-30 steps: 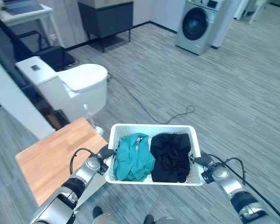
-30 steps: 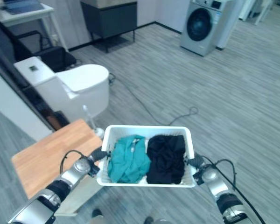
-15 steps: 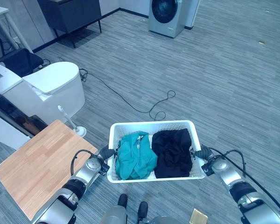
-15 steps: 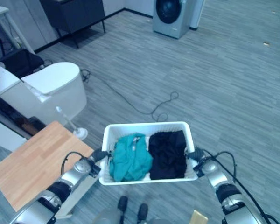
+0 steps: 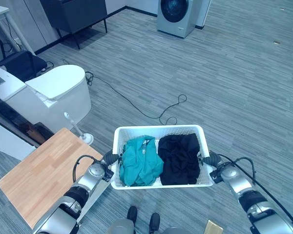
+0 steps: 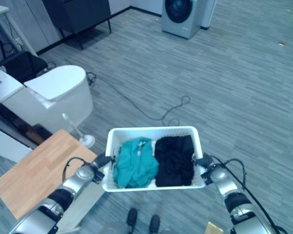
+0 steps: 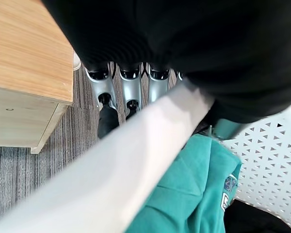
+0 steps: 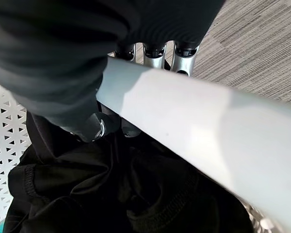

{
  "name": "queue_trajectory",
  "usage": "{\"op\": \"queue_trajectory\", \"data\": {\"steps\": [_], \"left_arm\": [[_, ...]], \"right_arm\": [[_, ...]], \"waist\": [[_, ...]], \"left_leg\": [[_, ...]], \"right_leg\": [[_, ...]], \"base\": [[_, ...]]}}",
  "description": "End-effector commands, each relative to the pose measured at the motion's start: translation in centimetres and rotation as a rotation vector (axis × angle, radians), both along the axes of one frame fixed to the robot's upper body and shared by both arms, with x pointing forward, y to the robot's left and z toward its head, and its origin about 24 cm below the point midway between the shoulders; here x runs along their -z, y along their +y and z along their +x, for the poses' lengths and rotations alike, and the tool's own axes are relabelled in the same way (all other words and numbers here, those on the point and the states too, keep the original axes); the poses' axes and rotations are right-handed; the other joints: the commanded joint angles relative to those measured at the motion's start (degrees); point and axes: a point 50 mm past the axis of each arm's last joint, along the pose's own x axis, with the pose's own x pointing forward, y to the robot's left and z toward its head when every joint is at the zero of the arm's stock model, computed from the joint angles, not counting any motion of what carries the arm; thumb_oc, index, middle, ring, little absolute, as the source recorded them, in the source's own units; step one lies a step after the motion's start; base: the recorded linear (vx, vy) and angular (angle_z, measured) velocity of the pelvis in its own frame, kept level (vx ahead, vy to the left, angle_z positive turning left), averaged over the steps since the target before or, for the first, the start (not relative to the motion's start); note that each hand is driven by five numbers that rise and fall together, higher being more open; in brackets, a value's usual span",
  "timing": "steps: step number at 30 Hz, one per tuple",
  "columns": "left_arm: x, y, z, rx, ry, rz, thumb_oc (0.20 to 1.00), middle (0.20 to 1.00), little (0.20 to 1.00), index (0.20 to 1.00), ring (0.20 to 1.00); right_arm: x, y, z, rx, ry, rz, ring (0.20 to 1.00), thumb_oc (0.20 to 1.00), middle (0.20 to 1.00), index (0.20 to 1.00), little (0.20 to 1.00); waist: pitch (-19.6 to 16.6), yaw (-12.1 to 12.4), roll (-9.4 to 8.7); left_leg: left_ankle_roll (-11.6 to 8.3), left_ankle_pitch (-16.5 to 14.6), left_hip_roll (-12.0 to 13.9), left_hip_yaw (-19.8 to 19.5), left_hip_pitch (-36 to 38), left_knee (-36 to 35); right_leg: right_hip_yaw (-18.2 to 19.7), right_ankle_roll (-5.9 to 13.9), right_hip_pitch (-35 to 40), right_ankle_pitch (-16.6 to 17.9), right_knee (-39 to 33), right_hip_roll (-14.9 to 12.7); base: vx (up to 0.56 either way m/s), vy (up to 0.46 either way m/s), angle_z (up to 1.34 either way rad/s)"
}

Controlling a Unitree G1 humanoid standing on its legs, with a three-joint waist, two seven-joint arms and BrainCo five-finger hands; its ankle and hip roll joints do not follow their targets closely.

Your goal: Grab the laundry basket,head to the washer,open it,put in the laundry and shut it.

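1. Left eye view shows the white laundry basket (image 5: 118, 146) carried in front of me, above the grey striped floor (image 5: 244, 97). My left hand (image 5: 109, 158) is at its left short end and my right hand (image 5: 211, 159) at its right short end.
2. In the left wrist view my fingers (image 7: 120, 86) go under the white rim and are curled round it, so this hand is clamped on the basket. In the right wrist view my fingers (image 8: 153, 50) are hooked over the rim in the same way, with the thumb on the inner side. I judge that both grips are firm.
3. Inside the basket lies the laundry: a teal garment (image 5: 139, 161) in the left half and a black garment (image 5: 179, 158) in the right half. They touch each other in the middle.
4. The long axis of the basket runs from my left hand to my right hand, across my front.
5. The washer (image 5: 177, 14) stands far ahead at the top of the view, a little to the right of the basket's middle and well apart from it. Its round door looks closed. So the basket is grabbed, and I judge that the step in hand is the walk to the washer.
6. A black cable (image 5: 151, 109) lies on the floor between me and the washer. I think it could catch a foot.
7. A wooden table (image 5: 39, 175) is just beside my left arm, and a white toilet (image 5: 58, 95) stands farther on the left. Both are away from the straight way ahead.
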Motion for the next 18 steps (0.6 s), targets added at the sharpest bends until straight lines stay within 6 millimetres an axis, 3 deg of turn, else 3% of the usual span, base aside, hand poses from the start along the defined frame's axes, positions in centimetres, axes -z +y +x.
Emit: {"op": "queue_trajectory", "data": {"steps": [1,10,15,18], "left_arm": [[-2.5,1.5,1.9,-0.019,-0.119,0.035,0.200,0.200,0.200,0.200,0.200],[-2.9,0.8,2.6,0.000,-0.126,0.045,0.200,0.200,0.200,0.200,0.200],[-3.4,-0.4,3.3,0.027,-0.134,0.036,0.200,0.200,0.200,0.200,0.200],[-3.5,-0.8,3.4,0.035,-0.137,0.029,0.200,0.200,0.200,0.200,0.200]], "right_arm": [[-1.9,-4.1,-0.7,0.099,-0.090,-0.037,0.200,0.200,0.200,0.200,0.200],[-2.0,-4.2,-0.6,0.099,-0.090,-0.040,0.200,0.200,0.200,0.200,0.200],[-2.6,-3.9,-0.1,0.082,-0.117,-0.040,0.200,0.200,0.200,0.200,0.200],[-2.9,-3.8,0.1,0.071,-0.125,-0.041,0.200,0.200,0.200,0.200,0.200]], "waist": [[-6.2,0.7,-0.04],[-5.8,0.6,0.39],[-3.7,0.3,-0.03],[-3.1,0.3,0.04]], "left_leg": [[0.42,-1.4,1.7,1.3,-4.3,3.5],[-0.74,-0.3,2.7,0.6,-5.9,5.1],[-2.51,-1.1,4.0,-0.2,-10.3,14.8],[-2.61,-1.0,4.4,-0.8,-12.3,20.1]], "right_leg": [[-2.8,7.83,1.3,-6.6,5.0,-7.0],[-3.2,6.90,2.0,-6.9,4.1,-5.9],[-2.3,5.02,3.3,-7.0,3.4,-4.1],[-1.7,4.21,4.0,-7.0,3.2,-3.3]], "base": [[0.02,-0.108,0.00],[-0.01,-0.085,0.02],[-0.02,-0.115,0.06],[0.02,-0.102,0.03]]}}
